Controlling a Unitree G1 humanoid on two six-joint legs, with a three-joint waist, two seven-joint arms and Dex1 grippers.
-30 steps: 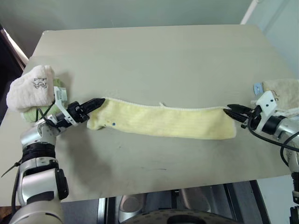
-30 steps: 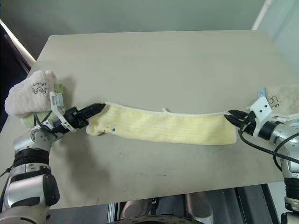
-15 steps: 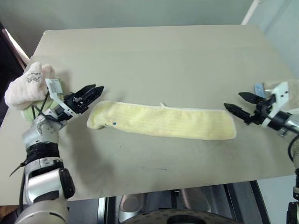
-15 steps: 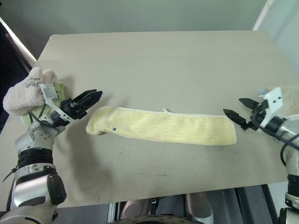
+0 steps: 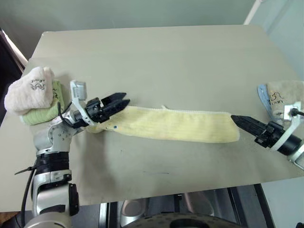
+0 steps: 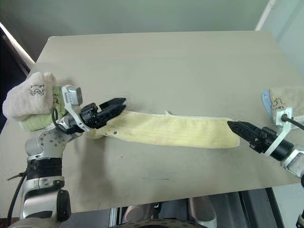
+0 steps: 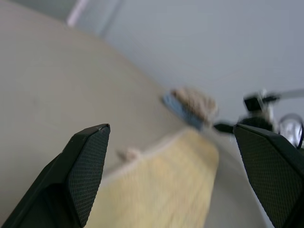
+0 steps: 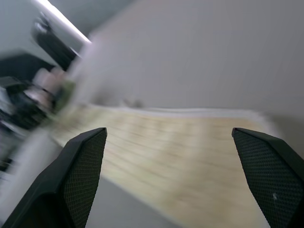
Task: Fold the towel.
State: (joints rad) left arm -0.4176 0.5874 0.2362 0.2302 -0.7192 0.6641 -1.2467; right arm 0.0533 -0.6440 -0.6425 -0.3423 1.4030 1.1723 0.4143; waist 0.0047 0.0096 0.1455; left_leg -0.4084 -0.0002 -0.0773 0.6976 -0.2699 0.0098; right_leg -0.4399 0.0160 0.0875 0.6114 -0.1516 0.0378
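The pale yellow towel lies on the table as a long narrow strip, with its blue dot near the left end. My left gripper stands open, its fingers reaching over the strip's left end with nothing between them. In the left wrist view the towel runs away between the two spread fingers. My right gripper is just off the strip's right end, pointing along it. Its wrist view shows both fingers wide apart with the towel lying ahead of them.
A pink folded towel on a green one sits at the table's left edge, behind my left arm. A beige folded towel on a blue one sits at the right edge. The table's front edge is well below the strip.
Both grippers opened and let go of the towel's ends. The left one then moved right, over the left end. The right one drew back a little and rolled.
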